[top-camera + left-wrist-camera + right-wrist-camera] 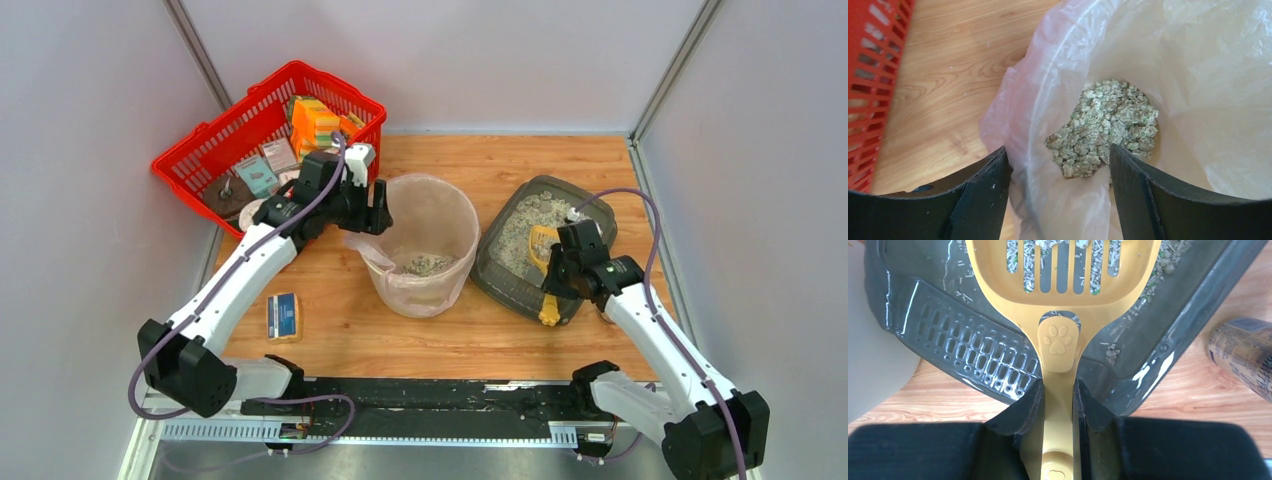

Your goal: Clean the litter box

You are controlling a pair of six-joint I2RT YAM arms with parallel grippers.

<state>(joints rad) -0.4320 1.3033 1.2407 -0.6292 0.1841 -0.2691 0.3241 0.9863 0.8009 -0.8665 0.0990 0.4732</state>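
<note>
Gripping the yellow scoop by its handle in the closed right gripper, slotted head inside the litter box on the counter, just right of the bin; hovering the left gripper open and empty over the bin's rim.

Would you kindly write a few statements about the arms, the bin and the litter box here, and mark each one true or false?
1. The right gripper is shut on the handle of the yellow scoop. True.
2. The bin holds nothing. False: a pile of litter lies at its bottom.
3. The left gripper is shut on the bag liner. False: its jaws stand open above the bin's near rim.
4. The scoop's head is over the litter box. True.
5. The red basket stands right of the litter box. False: it stands at the back left, beyond the bin.
</note>
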